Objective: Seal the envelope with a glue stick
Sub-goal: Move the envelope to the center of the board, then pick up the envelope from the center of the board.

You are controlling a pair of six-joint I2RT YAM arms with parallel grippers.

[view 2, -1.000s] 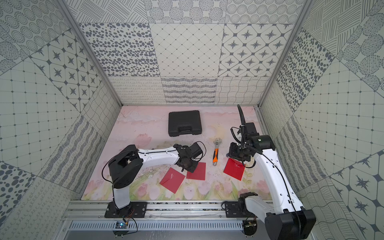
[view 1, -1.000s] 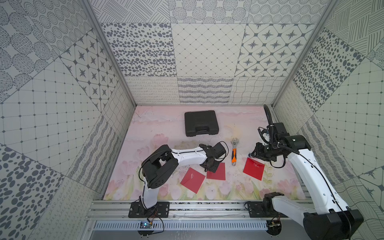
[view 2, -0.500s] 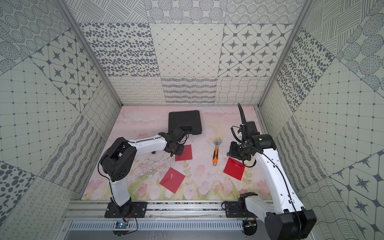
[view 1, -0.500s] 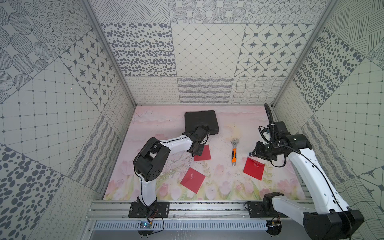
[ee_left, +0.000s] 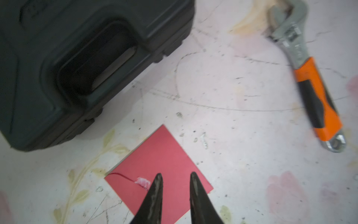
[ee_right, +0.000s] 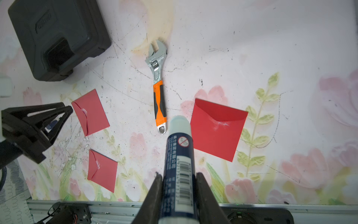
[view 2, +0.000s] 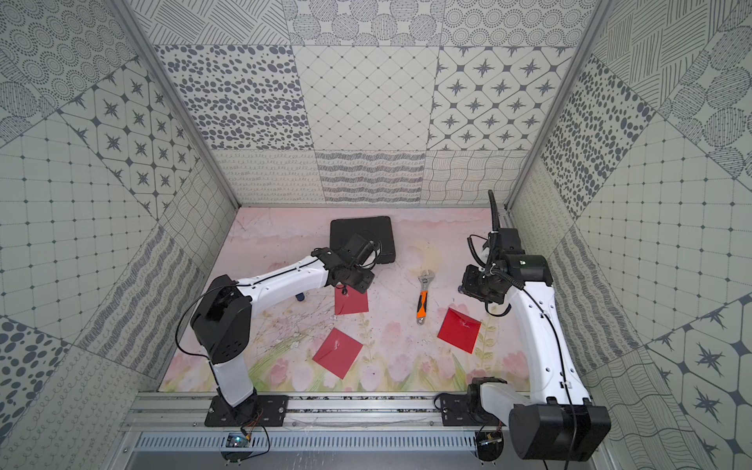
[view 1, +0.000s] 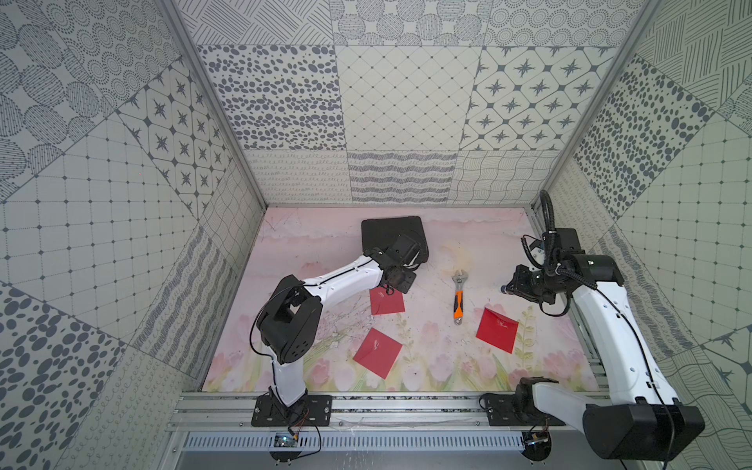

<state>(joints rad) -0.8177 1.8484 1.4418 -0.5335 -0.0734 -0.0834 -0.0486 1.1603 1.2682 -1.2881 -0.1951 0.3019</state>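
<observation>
Your right gripper (ee_right: 179, 175) clamped on glue stick (ee_right: 179, 147), mid-air at table's 3 o'clock, pale tip aimed toward 9 o'clock, ready to dab. Left gripper (ee_left: 175, 175) fingers apart, empty, over envelope (ee_left: 160, 161), likely to pin the flap. Wrench (ee_right: 158, 97) at envelope's 3 o'clock, idle.
</observation>
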